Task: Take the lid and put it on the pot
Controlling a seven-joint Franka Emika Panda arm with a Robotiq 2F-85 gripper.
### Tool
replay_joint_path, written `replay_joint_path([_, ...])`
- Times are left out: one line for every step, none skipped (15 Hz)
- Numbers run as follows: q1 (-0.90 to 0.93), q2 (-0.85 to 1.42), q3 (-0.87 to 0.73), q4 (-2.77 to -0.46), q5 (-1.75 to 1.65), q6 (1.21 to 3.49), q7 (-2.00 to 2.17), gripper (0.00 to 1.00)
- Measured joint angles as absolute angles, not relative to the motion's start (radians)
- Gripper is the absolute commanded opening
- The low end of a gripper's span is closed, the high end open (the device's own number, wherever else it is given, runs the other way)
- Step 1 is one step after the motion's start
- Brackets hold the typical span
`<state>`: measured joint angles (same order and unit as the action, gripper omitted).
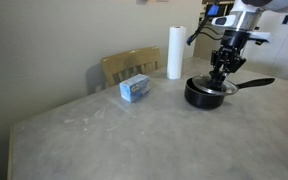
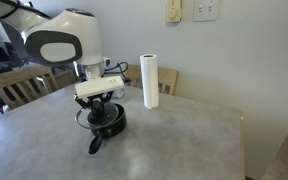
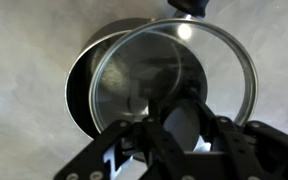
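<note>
Lid placement. The gripper (image 3: 184, 128), jaws clamped at the centre of the lid (image 3: 184, 60), is holding it just above the pot (image 3: 76, 95), offset rightward. It is best centred rim over rim, then lowered level.

Soft, even room light; wrist view blurred, lid (image 3: 174, 80) glaring.
</note>
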<state>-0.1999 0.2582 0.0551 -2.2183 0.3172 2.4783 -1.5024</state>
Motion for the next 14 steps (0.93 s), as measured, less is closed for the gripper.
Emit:
replay_joint_path([-0.2, 0.26, 0.055, -2.221, 0.317, 2.484, -1.51, 0.14])
replay_joint_path([-0.2, 0.26, 0.055, -2.223, 0.317, 2.493, -1.518, 0.14])
replay_joint_path([-0.2, 0.261, 0.055, -2.225, 0.316, 2.503, -1.524, 0.14])
replay_joint_path([-0.199, 0.262, 0.055, -2.228, 0.315, 2.515, -1.529, 0.14])
replay_joint_path([-0.199, 0.262, 0.055, -2.229, 0.315, 2.522, -1.535, 0.14])
replay_joint_path([-0.199, 0.263, 0.055, -2.229, 0.315, 2.529, -1.54, 0.14])
replay_joint_path([-0.199, 0.264, 0.055, -2.229, 0.315, 2.535, -1.544, 0.14])
replay_joint_path([-0.198, 0.266, 0.056, -2.229, 0.315, 2.541, -1.548, 0.14])
replay_joint_path([-0.198, 0.268, 0.056, -2.229, 0.315, 2.548, -1.552, 0.14])
replay_joint_path([-0.197, 0.268, 0.058, -2.229, 0.315, 2.551, -1.555, 0.14])
replay_joint_path([-0.197, 0.268, 0.059, -2.229, 0.315, 2.552, -1.557, 0.14])
replay_joint_path([-0.196, 0.268, 0.06, -2.229, 0.315, 2.552, -1.559, 0.14])
replay_joint_path([-0.195, 0.268, 0.061, -2.229, 0.315, 2.552, -1.561, 0.14])
replay_joint_path([-0.195, 0.268, 0.062, -2.229, 0.315, 2.552, -1.562, 0.14])
